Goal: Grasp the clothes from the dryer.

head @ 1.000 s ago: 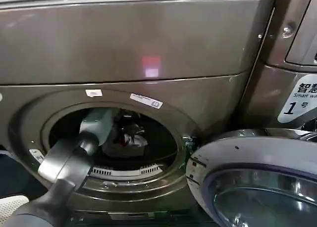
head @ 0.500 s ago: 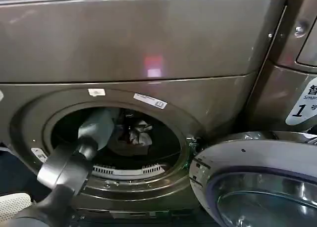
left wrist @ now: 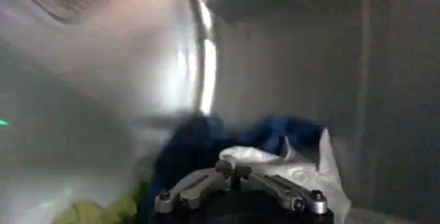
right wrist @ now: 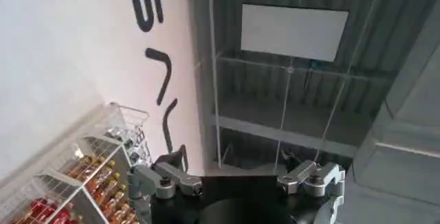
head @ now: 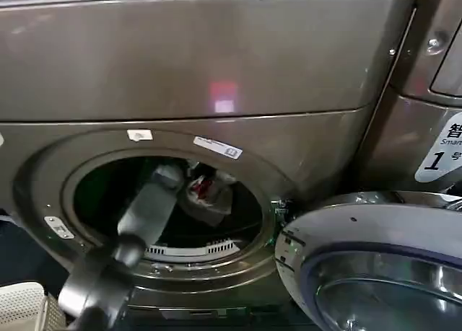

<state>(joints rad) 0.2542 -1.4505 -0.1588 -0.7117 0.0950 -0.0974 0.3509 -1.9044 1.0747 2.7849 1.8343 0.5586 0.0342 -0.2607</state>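
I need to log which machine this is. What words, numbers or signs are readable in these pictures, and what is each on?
"1": large digit on the white label on the machine to the right of the dryer.
"Smart": small word, cut off at the picture's edge, on that label; the Chinese characters above and beside it are cut off or too small to read.
Small white stickers on the porthole rim: too small to read.
Large dark letters on a white wall, right wrist view: only partly seen, unreadable.

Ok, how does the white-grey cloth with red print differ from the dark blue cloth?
The white-grey cloth with red print is bunched into a peak right at the left gripper; the dark blue cloth lies behind it and to the left. The white-grey one stands out brightly; the blue one nearly merges with shadow. Both are small, soft, inside the bronze-grey metal dryer.
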